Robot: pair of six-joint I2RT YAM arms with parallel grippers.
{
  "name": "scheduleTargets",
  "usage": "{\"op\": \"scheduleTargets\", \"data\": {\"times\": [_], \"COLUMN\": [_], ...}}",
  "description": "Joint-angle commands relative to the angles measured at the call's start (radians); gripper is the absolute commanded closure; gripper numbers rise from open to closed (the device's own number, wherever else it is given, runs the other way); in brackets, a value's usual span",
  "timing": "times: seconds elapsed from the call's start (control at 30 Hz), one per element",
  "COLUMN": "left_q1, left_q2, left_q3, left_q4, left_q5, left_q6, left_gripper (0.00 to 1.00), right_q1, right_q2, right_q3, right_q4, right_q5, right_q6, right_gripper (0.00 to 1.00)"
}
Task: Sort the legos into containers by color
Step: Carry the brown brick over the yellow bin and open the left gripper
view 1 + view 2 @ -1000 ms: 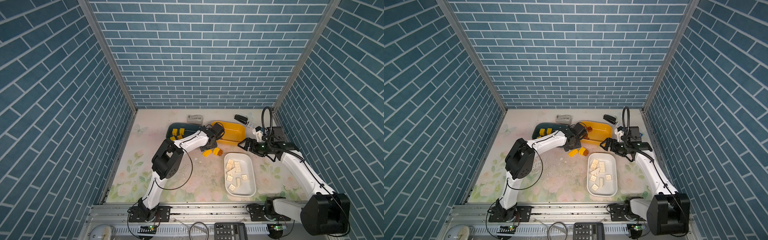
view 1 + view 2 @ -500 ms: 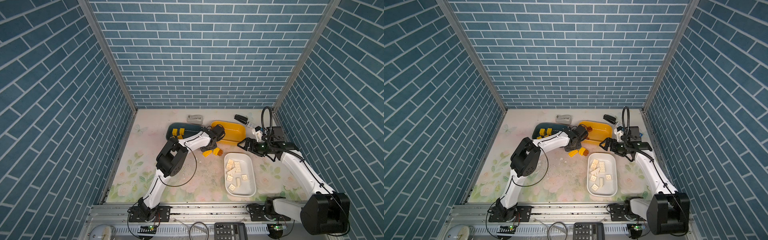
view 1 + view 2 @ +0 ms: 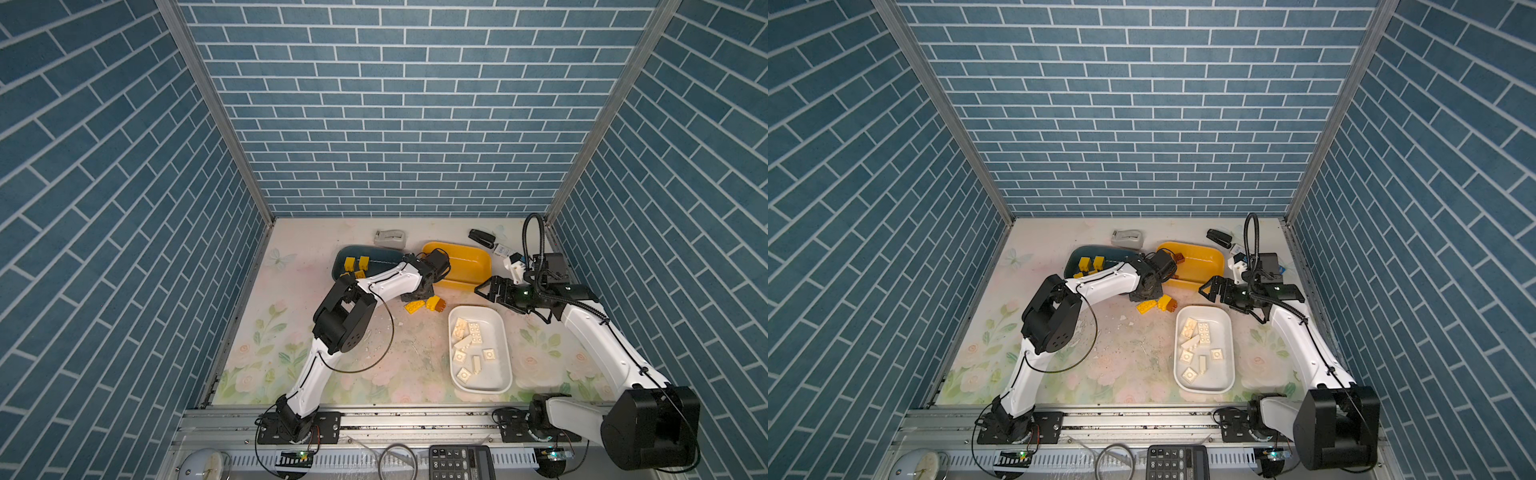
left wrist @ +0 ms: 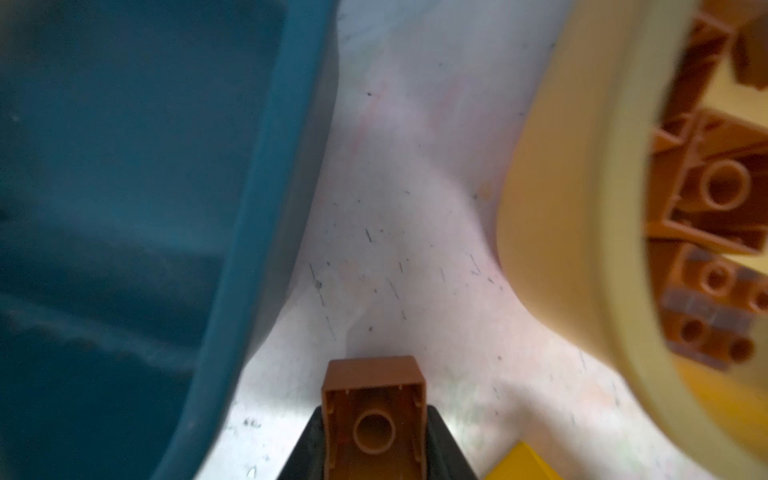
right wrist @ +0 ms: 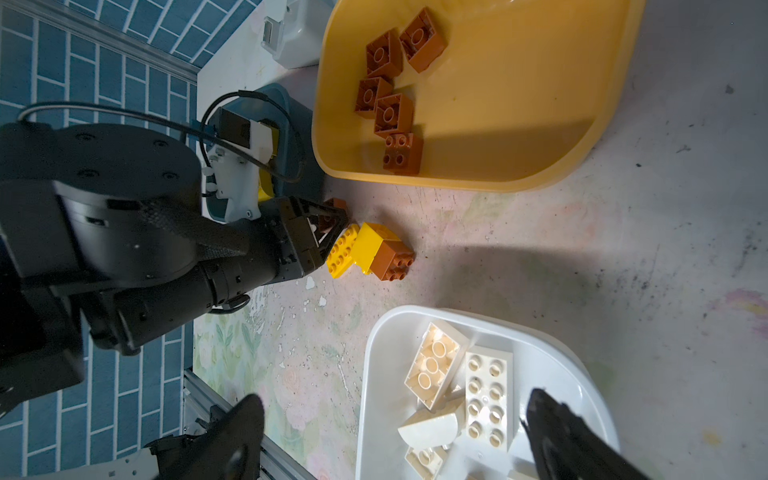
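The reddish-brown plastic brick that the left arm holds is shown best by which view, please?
The left wrist view: the reddish-brown plastic brick is close, hollow underside visible, clamped in the left end effector. The right wrist view shows a sliver; in both top views the arm hides it.

Floral table (image 3: 374, 365) carries dark blue tub (image 3: 382, 255), yellow tub (image 3: 469, 266), white tub (image 3: 494, 374). Grey tape dispenser (image 3: 388, 238), black stapler (image 3: 482, 237) at the back. Loose yellow bricks (image 3: 414, 306) lie between the tubs.
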State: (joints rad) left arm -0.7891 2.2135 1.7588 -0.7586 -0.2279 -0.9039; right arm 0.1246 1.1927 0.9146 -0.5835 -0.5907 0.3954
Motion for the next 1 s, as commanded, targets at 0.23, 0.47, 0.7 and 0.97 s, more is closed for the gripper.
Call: {"op": "scheduleTargets", "data": {"times": [0.23, 0.47, 0.7, 0.97], "left_q1": [-0.029, -0.029, -0.024, -0.018], "left_q2": [-0.250, -0.060, 0.168, 0.284], "left_q3": [-0.031, 0.285, 0.577, 0.662], "left_q4": [-0.062, -0.077, -0.090, 0.003], "left_q5": [0.143, 0.243, 0.298, 0.275], "left_q6": [0.193, 0.376, 0.437, 0.471], "left_gripper": [0.71, 0.71, 0.71, 0.61], "right_q1": [-0.005, -0.023, -0.051, -0.074], "right_q2": [-0.001, 0.004, 0.004, 0.001], "right_q3": [0.036, 0.045, 0.063, 0.073], "right_q4": [0.034, 0.098, 0.111, 0.089], "right_q5": [-0.014, 0.005, 0.024, 0.019], "right_q6": [0.012, 0.049, 0.053, 0.043], "right_gripper": [0.02, 0.02, 0.02, 0.02]}}
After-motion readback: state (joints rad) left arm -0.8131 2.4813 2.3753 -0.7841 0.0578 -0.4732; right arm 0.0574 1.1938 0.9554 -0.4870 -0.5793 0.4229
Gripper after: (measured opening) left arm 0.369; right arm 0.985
